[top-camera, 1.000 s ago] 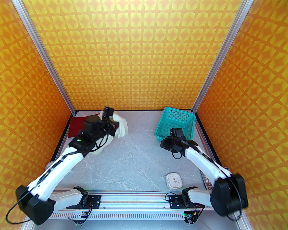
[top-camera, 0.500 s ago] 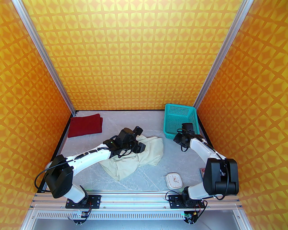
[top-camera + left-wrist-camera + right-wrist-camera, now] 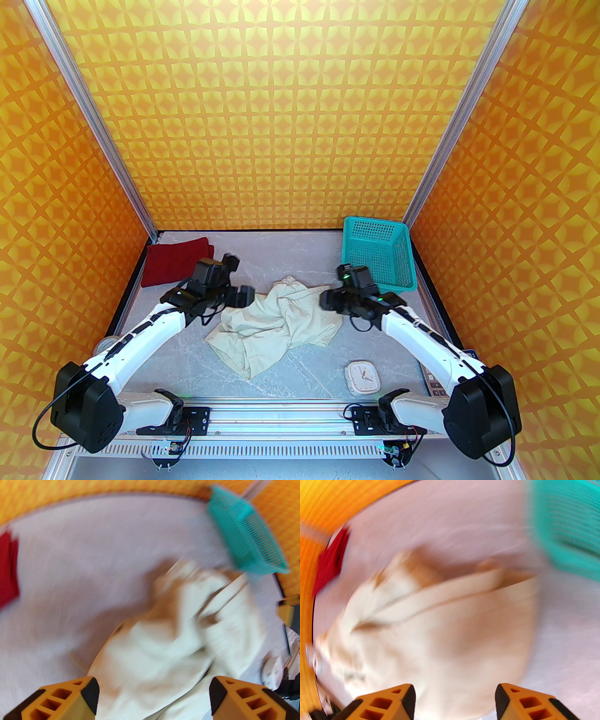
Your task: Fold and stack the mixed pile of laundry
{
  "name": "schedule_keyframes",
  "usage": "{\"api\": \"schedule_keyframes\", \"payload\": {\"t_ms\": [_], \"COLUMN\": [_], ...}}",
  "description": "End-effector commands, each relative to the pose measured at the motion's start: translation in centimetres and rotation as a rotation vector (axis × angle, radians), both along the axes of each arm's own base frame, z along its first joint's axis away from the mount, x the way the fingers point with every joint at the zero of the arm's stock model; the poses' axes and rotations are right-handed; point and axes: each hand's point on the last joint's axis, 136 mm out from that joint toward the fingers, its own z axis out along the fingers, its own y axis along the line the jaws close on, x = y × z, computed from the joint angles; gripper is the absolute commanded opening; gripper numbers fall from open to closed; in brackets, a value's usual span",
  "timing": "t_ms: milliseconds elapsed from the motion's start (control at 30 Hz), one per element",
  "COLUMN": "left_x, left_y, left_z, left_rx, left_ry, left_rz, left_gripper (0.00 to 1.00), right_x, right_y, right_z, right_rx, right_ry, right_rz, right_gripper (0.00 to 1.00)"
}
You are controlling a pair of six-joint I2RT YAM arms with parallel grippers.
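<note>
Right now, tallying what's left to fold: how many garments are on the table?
2. The folded maroon shirt lies in the far-left corner of the table; the crumpled cream shorts lie near its middle. Anything under the shorts would be hidden.

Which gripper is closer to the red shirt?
Left. The left gripper is just right of the red shirt, at the left edge of the cream shorts; the right gripper is past them, beside the teal basket.

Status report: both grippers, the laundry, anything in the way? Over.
Left gripper open, right gripper open, nothing held. Cream shorts crumpled mid-table between them; maroon shirt folded, far left. Basket and clock stand aside, not in the way.
</note>
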Motion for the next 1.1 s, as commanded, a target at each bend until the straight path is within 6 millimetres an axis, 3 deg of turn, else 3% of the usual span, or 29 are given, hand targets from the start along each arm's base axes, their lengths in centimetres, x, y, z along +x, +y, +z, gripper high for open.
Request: {"api": "schedule_keyframes", "payload": {"t_ms": [0, 100, 200, 367, 467, 567, 667, 733, 900, 1000, 1067], "left_x": [-0.9, 0.6, 1.4, 1.7, 3.1, 5.5, 7.7, 8.6, 8.3, 6.6, 5.3], "left_y": [0.6, -0.6, -1.2, -2.6, -3.3, -3.6, -3.5, -3.3, -1.4, -0.6, -0.1], "left_z": [-3.7, -4.9, -7.2, -9.2, -8.1, -4.9, -0.1, 3.7, 13.2, 17.5, 19.0], "left_rx": [-0.031, -0.069, -0.070, -0.136, -0.189, -0.238, -0.273, -0.280, -0.247, -0.210, -0.192], "left_ry": [0.140, 0.165, 0.208, 0.228, 0.161, 0.031, -0.116, -0.218, -0.443, -0.531, -0.557], "left_rz": [0.001, -0.023, -0.023, -0.032, -0.028, -0.009, 0.003, 0.000, -0.007, -0.027, -0.041], "left_gripper": [0.90, 0.94, 0.90, 0.64, 0.35, 0.00, 0.00, 0.00, 0.00, 0.00, 0.00], "right_x": [-0.1, 0.6, 0.9, 1.6, 2.8, 5.3, 8.1, 9.6, 11.2, 10.0, 8.5], "right_y": [1.4, 4.0, 5.9, 7.2, 9.3, 10.8, 11.7, 12.2, 11.6, 10.1, 8.9], "right_z": [-1.0, 0.0, -0.3, -3.1, -5.3, -6.2, -5.5, -3.4, 6.5, 11.6, 13.5], "right_rx": [0.002, 0.002, -0.045, -0.020, 0.039, 0.047, 0.014, 0.008, 0.004, 0.000, 0.008], "right_ry": [0.039, 0.026, 0.052, 0.098, 0.178, 0.169, 0.125, 0.073, -0.174, -0.296, -0.345], "right_rz": [0.072, 0.168, 0.217, 0.191, 0.196, 0.190, 0.202, 0.212, 0.224, 0.203, 0.190], "right_gripper": [0.63, 0.69, 0.70, 0.71, 0.64, 0.45, 0.15, 0.02, 0.00, 0.00, 0.00]}}
